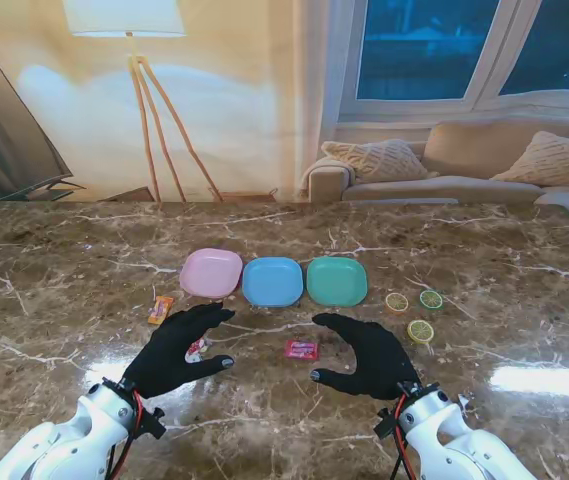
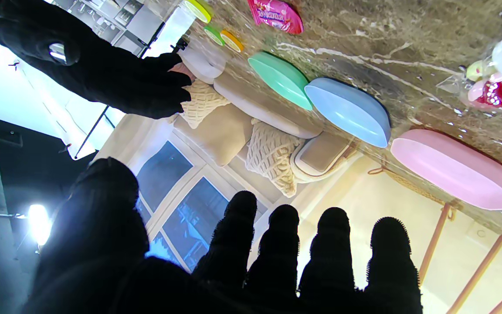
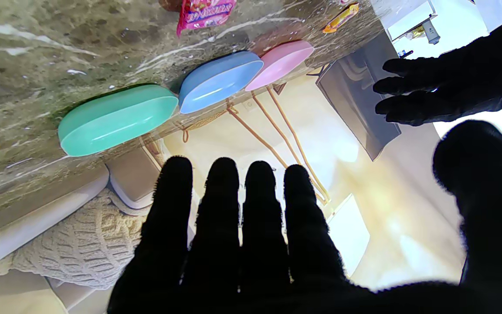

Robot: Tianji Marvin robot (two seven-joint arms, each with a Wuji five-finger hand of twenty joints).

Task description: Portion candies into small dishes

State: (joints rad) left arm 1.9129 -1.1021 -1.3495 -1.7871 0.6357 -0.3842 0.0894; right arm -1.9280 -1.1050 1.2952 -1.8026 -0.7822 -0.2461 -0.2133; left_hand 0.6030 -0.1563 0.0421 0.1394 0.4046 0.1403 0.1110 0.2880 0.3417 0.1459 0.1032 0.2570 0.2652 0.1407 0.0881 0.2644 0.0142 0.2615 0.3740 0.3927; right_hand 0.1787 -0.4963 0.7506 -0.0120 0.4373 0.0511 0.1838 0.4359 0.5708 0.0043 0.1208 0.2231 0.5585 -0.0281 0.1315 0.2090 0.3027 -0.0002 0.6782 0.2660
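Pink-wrapped and red-wrapped candies lie loose on a brown marble table [image 1: 54, 300], none of them yet in a dish. A red packet [image 1: 301, 349] sits between the robot's two black-gloved hands, nearer to me than the dishes; the left wrist view shows it as a pink-red wrapper [image 2: 276, 15], and the right wrist view shows it again [image 3: 205, 12]. A clear-wrapped candy with red and white inside [image 1: 195, 350] lies partly under the left hand [image 1: 179, 348], seen more plainly by the left wrist camera [image 2: 497, 78]. An orange packet [image 1: 160, 309] rests to the left of the pink dish, also visible to the right wrist camera [image 3: 341, 18].

Three small square dishes stand in a row farther from me, edges just beside one another: pink dish [image 1: 211, 273] on the left, blue dish [image 1: 272, 281] in the middle, green dish [image 1: 337, 281] on the right. All three hold nothing.

The left hand hovers with its fingers [image 2: 334, 244] spread apart, thumb out, gripping nothing. The right hand [image 1: 369, 355] is likewise spread, fingers [image 3: 220, 205] side by side and extended, thumb wide, holding nothing.

Three round lemon and lime slices [image 1: 415, 311] lie to the right of the green dish. Beyond the table stand a beige sofa [image 1: 464, 165] with knitted cushions, a floor lamp [image 1: 129, 40] on wooden legs and a dark window [image 1: 434, 50].
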